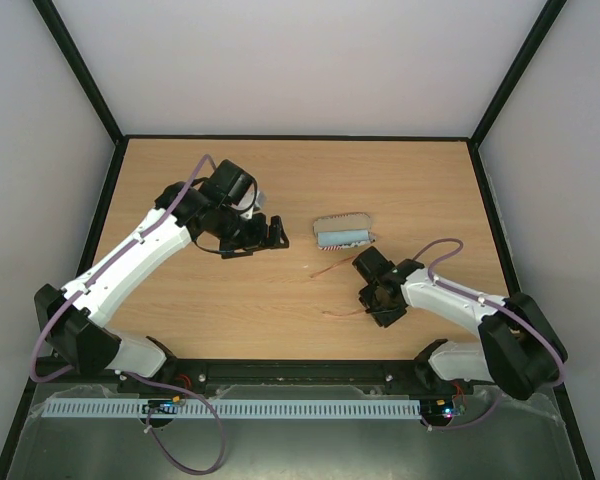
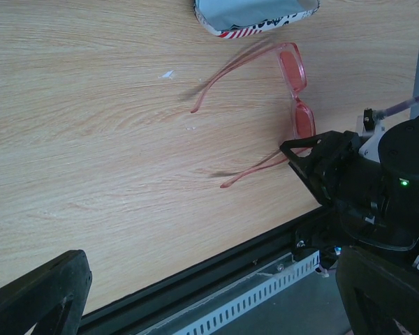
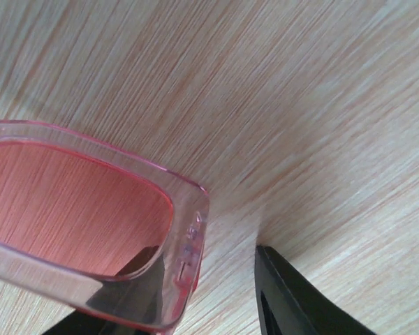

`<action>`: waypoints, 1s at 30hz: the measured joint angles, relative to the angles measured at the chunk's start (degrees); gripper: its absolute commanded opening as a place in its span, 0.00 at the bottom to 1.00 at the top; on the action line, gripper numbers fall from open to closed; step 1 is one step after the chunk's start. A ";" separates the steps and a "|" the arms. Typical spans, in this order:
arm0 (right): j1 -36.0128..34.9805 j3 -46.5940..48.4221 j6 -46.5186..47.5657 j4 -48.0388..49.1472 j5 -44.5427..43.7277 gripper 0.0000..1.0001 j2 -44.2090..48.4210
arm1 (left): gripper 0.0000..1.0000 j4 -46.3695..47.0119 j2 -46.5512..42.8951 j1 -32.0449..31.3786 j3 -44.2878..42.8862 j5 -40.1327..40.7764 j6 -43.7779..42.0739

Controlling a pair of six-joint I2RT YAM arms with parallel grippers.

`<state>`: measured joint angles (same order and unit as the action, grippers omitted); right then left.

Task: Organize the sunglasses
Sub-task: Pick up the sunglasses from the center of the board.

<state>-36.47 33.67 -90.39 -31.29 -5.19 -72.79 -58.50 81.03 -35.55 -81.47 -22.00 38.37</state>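
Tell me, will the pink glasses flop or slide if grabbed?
Likely light: the sunglasses look like thin clear plastic. Their long side pieces stand open, so they may swing when lifted. On the smooth table, a push would probably slide them.

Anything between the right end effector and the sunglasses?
Nothing visible. The right end effector is at the sunglasses, a lens corner between its open fingers. The patterned case lies beyond the far lens.
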 measured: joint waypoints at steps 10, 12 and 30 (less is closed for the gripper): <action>0.26 0.26 2.12 -1.18 -1.49 0.02 0.57 | 0.99 -0.02 -0.07 0.00 0.00 -0.02 0.04; 0.31 0.31 3.04 -2.12 -1.73 0.02 1.60 | 0.99 -0.02 -0.07 0.00 0.00 -0.02 0.04; 0.39 24.65 19.43 -18.05 -1.46 0.01 11.08 | 0.97 -2.49 -0.61 -1.16 -3.34 -1.05 4.57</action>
<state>-36.07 58.33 -70.96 -49.34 -6.66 -61.71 -60.99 80.42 -36.71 -84.82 -23.05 42.94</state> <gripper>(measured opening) 0.035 0.964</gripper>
